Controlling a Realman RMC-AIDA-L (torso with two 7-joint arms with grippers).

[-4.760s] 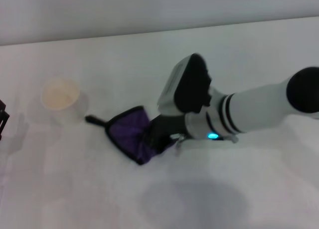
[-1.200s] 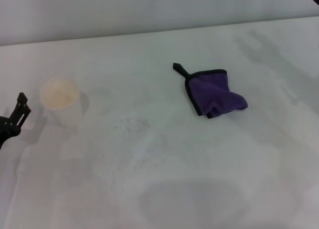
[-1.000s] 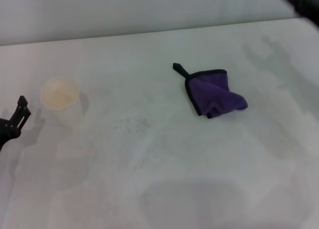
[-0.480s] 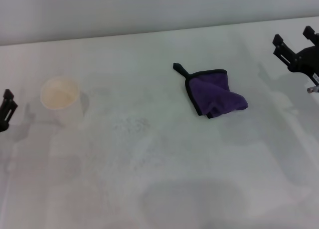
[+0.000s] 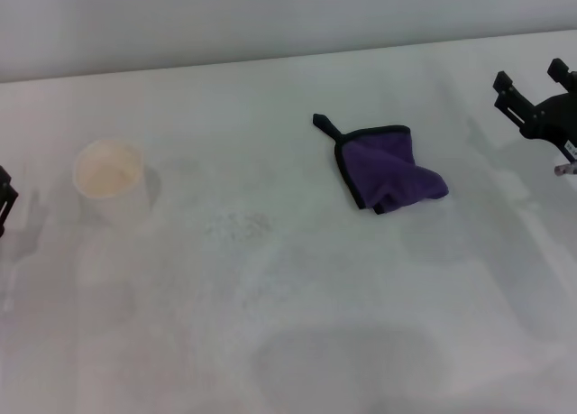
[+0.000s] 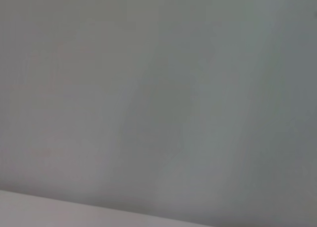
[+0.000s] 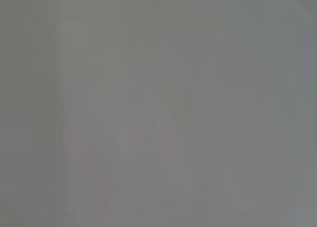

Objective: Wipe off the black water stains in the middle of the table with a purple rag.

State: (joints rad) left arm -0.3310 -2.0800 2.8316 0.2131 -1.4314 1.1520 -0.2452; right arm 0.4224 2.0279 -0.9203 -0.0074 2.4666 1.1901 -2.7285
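The purple rag (image 5: 389, 168) lies crumpled on the white table (image 5: 297, 324), right of the middle, with its black loop (image 5: 322, 123) pointing to the back left. No dark blot shows; only a faint patch of tiny grey specks (image 5: 236, 225) marks the table left of the middle. My right gripper (image 5: 530, 75) hovers at the right edge, well right of the rag, open and empty. Only a small black part of my left gripper (image 5: 4, 196) shows at the left edge. The right wrist view shows only a plain grey surface; the left also shows a pale strip along the bottom.
A white paper cup (image 5: 109, 178) stands upright at the left, between the left gripper and the specks. The table's back edge meets a pale wall (image 5: 270, 17).
The right gripper, earlier pressed on the rag near the cup, has let it go and drawn back to the right edge. The rag now lies farther right. The left gripper has slid leftward, nearly out of view.
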